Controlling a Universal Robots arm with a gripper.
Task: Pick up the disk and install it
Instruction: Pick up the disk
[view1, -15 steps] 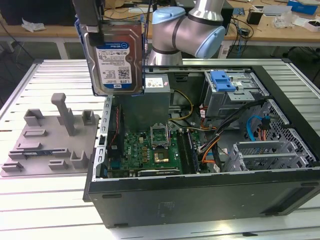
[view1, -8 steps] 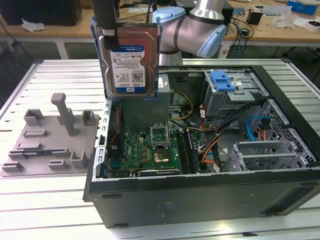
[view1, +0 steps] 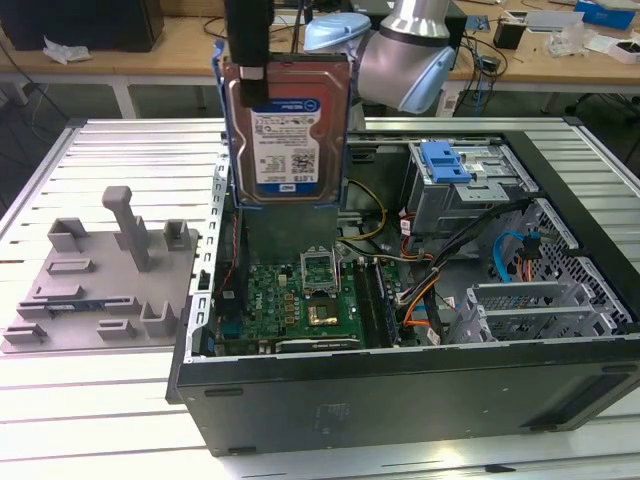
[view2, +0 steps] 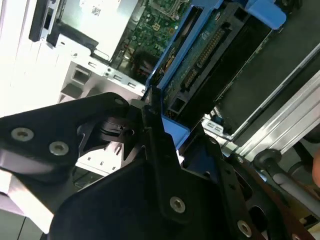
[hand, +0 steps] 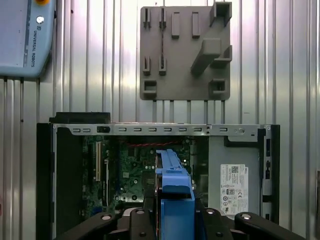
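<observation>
One disk (view1: 288, 135): held upright in the air over the open computer case (view1: 400, 390), labelled face toward the exterior camera, blue carrier frame round its edges; not seated in any bay.
Disk, wrist views: seen edge-on in both wrist views (hand: 175, 185) (view2: 200, 55), blue frame running out from between the fingers.
Gripper (view1: 250, 75): clamped on the disk near its top edge, one black finger (view1: 250, 50) across the labelled face; black jaws pinch the frame in the second wrist view (view2: 155, 125).
Arm (view1: 400, 50): silver and light-blue joint just behind the disk.
Case: lies on its side, side panel off, interior exposed.
Motherboard (view1: 300, 300): green, on the case floor, below the disk in the exterior view.
Drive cage (view1: 470, 195): grey metal, toward the exterior view's right, a blue latch (view1: 445, 160) on top.
Power supply (hand: 235, 170): grey box with a white sticker, inside the case.
Fixture plate (view1: 100, 280): grey, with pegs and slots, just beside the case on the exterior view's left.
Table (view1: 60, 420): slatted metal, carries the case and plate.
</observation>
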